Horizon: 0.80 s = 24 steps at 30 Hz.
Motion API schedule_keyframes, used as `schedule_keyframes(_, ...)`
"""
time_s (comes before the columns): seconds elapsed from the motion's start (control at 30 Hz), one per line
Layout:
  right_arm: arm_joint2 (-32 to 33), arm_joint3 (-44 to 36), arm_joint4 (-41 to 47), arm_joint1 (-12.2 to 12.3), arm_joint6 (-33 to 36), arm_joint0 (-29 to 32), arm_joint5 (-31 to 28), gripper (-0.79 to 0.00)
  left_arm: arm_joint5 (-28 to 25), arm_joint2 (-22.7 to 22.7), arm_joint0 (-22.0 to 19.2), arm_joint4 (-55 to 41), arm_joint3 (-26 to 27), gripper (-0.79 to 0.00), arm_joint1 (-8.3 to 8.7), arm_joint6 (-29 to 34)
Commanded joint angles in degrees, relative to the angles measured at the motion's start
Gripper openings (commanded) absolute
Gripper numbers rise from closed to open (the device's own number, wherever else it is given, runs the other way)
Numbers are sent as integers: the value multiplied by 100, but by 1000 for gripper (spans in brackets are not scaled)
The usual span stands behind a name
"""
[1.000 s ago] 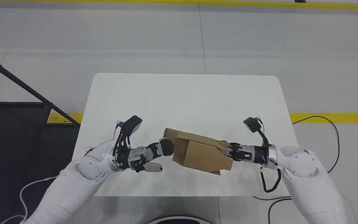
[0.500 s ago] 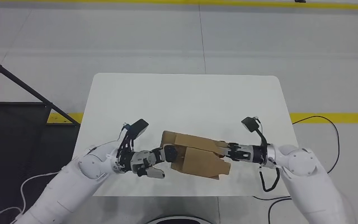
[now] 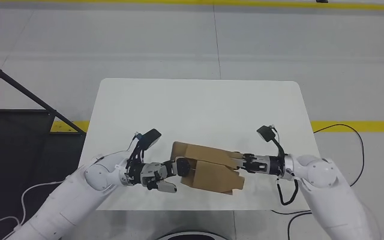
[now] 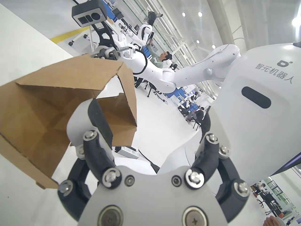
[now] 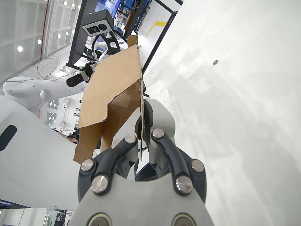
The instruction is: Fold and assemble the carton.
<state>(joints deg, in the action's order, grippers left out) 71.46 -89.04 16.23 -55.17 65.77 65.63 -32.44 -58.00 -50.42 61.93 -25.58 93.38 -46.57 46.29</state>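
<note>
This is a large robotics test hall, much like a factory floor. Well beyond the left gripper [image 3: 174,175], a high white ceiling [image 4: 235,1] carries rows of round lamps [image 4: 200,14] over long lines of workbenches with dark monitors [image 4: 116,12]. Another white humanoid robot [image 4: 144,30] stands among them. Past the white rectangular table [image 3: 198,102] beneath the gripper lies a smooth grey floor [image 3: 120,42] marked with yellow tape lines [image 3: 348,126].

Glossy white arms [image 3: 90,178], black linkages [image 4: 97,150], silver screws [image 4: 110,177] on grey plates [image 4: 152,198].

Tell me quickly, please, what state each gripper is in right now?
Left gripper: open, against the carton's end.
Right gripper: shut on the carton's edge.
</note>
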Motion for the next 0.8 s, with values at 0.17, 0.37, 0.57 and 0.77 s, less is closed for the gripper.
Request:
schedule_keyframes(0.17,-173,32,22,-18,75,-129,66,-785,0,76,-87,-41,-65,0,-27,0)
schedule_keyframes(0.37,-394,123,37,-53,159,-319,158,-785,0,137,-146,-39,-110,0,-68,0)
schedule_keyframes(0.57,-572,240,36,-89,150,-497,245,-785,0,187,-186,-33,-144,0,-92,0)
schedule_keyframes(0.77,-670,323,26,-111,109,-598,344,-785,0,276,-221,-35,-142,0,-85,0)
